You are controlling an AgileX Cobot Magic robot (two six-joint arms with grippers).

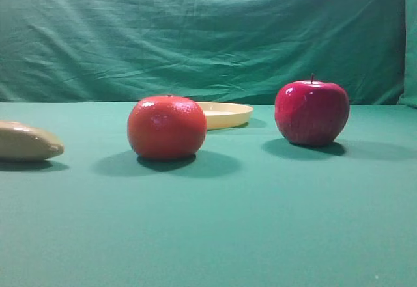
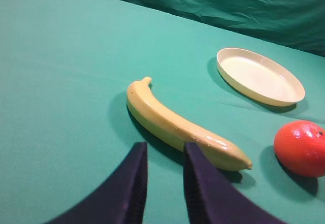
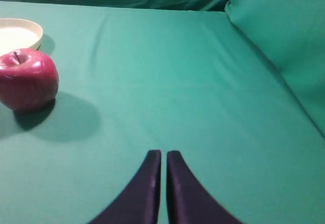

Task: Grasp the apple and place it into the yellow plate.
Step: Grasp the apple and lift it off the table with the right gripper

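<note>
Jaws: right gripper (image 3: 163, 158) closed, empty; one apple (image 1: 311, 113), one yellow plate (image 1: 225, 114).

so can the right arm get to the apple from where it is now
Probably yes: bare cloth lies between the right gripper and the apple, nothing blocking. Its jaws are shut, so they must open first.

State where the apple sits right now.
In the exterior high view the apple stands on the green cloth at right, apart from the yellow plate and the orange-red fruit to its left.
</note>
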